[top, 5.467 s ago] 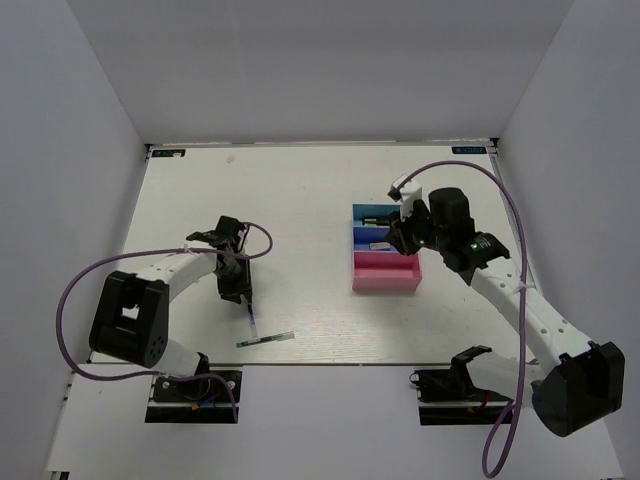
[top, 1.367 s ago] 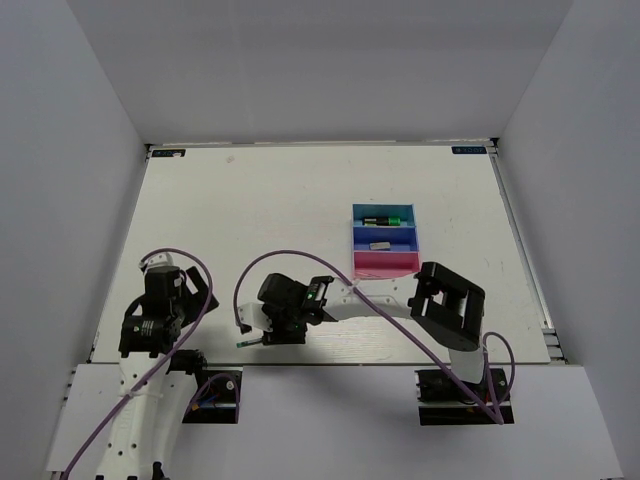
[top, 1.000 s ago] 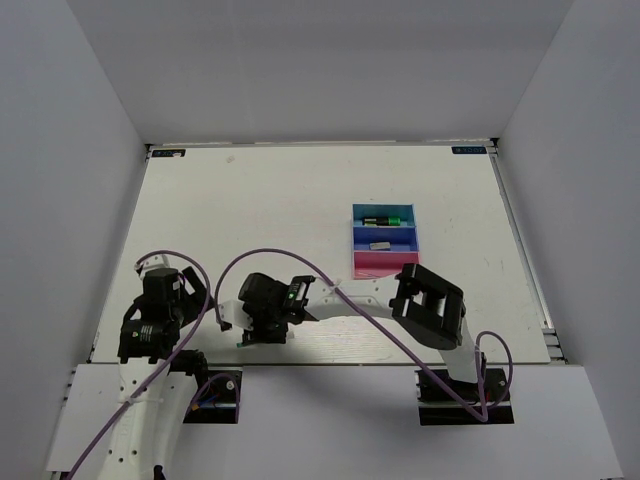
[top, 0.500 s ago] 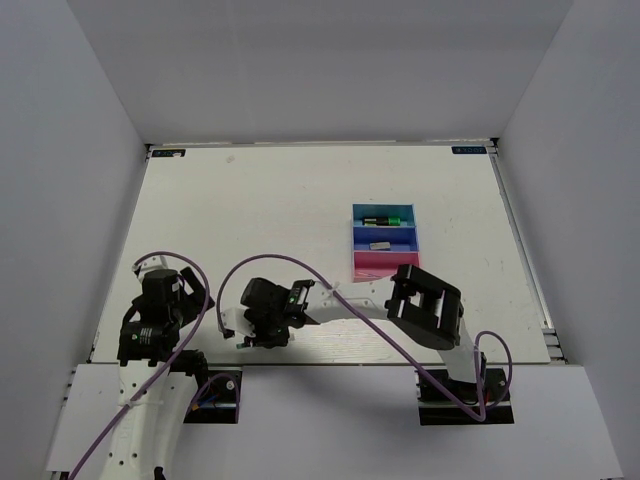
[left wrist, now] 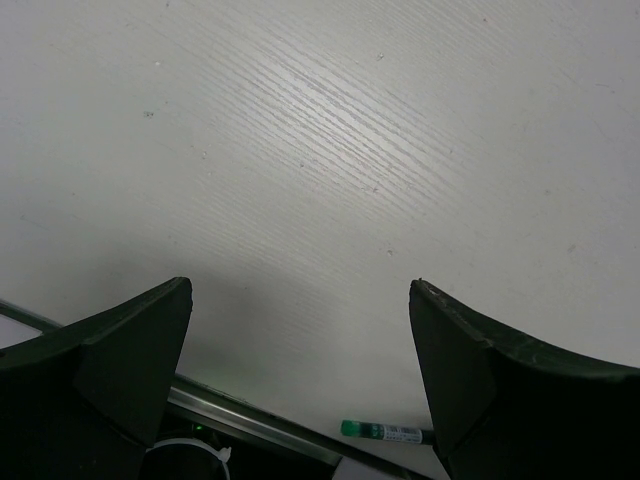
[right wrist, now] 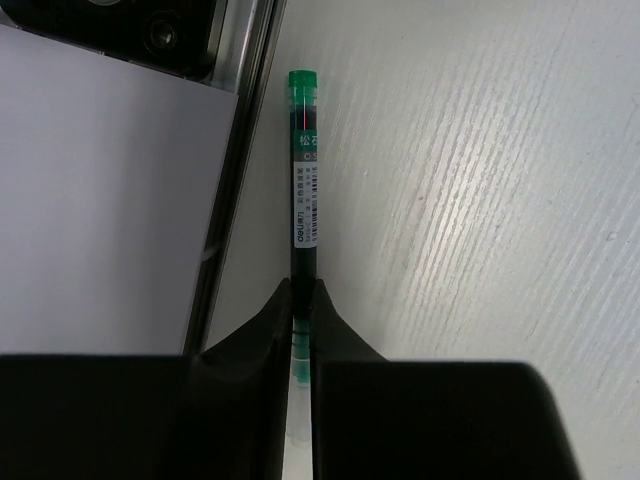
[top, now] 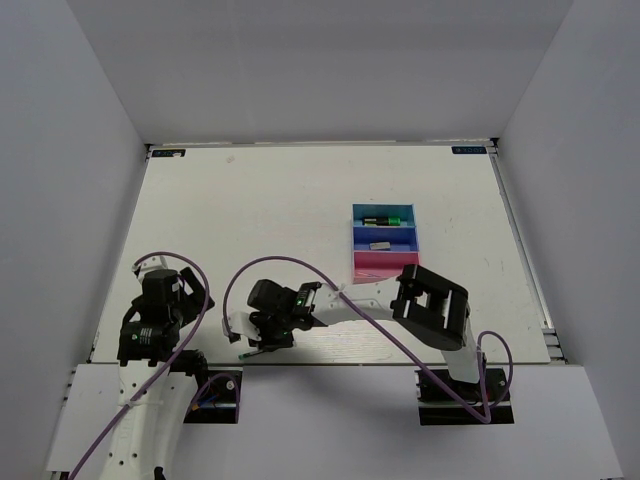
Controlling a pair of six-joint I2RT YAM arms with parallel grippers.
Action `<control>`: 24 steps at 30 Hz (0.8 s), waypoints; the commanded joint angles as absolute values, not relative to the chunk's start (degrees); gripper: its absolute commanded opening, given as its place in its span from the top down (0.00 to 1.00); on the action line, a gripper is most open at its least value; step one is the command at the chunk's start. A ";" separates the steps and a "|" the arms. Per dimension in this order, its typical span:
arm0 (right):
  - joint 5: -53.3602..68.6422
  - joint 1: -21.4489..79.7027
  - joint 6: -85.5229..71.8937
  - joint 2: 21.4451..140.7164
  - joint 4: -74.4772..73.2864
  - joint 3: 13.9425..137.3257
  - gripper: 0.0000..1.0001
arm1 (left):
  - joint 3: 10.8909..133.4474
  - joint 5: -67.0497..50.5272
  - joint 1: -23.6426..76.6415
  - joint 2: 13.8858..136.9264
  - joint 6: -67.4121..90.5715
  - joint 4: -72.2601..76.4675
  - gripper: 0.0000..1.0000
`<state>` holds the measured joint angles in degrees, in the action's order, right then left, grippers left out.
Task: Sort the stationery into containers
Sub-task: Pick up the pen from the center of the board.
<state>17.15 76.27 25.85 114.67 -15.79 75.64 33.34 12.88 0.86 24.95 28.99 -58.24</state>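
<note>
- The right end effector [right wrist: 301,292] is gripping the thin pen [right wrist: 303,190], its fingers [right wrist: 262,325] almost together with only the barrel between them.
- The pen, green at its tip, is lying along the near edge of the tabletop [right wrist: 480,150], just beside the metal rail [right wrist: 245,130]. I cannot tell whether it is touching the surface.
- The left end effector [left wrist: 300,300] is hanging wide open over bare tabletop, holding nothing.
- The containers [top: 385,272] are sitting close together, on the robot's right side.
- A green-capped highlighter [top: 384,220] is lying in the light blue tray [top: 356,213].
- A small grey item [top: 380,245] is lying in the dark blue tray [top: 357,237].
</note>
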 commanded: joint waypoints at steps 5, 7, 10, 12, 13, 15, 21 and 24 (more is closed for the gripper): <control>11.43 75.15 24.61 116.20 -23.47 71.80 1.00 | 33.14 13.89 0.53 24.35 29.36 -58.27 0.00; 10.03 74.53 24.26 115.14 -23.82 72.07 1.00 | 33.22 13.89 0.44 24.35 29.36 -58.18 0.00; 8.18 73.48 24.43 112.86 -24.87 72.68 1.00 | 33.05 13.89 0.53 24.43 29.36 -58.27 0.00; 7.65 72.43 24.78 110.49 -25.66 73.21 1.00 | 33.13 13.97 0.53 24.43 29.27 -58.27 0.00; 7.04 72.16 24.87 109.78 -25.93 73.21 1.00 | 33.05 13.97 0.53 24.52 29.44 -58.27 0.00; 6.59 71.19 25.49 106.98 -26.54 72.95 1.00 | 33.13 13.71 0.53 24.52 29.44 -58.09 0.00; 5.27 69.26 26.37 102.22 -27.51 71.72 1.00 | 33.05 13.71 0.44 24.61 29.36 -58.01 0.00; 4.83 68.29 26.37 100.29 -27.60 71.10 1.00 | 33.05 13.80 0.53 24.78 29.36 -58.18 0.00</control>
<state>5.93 68.99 25.78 103.48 -26.59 72.07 33.34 13.06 0.86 24.88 28.99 -58.26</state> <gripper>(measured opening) 0.077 0.995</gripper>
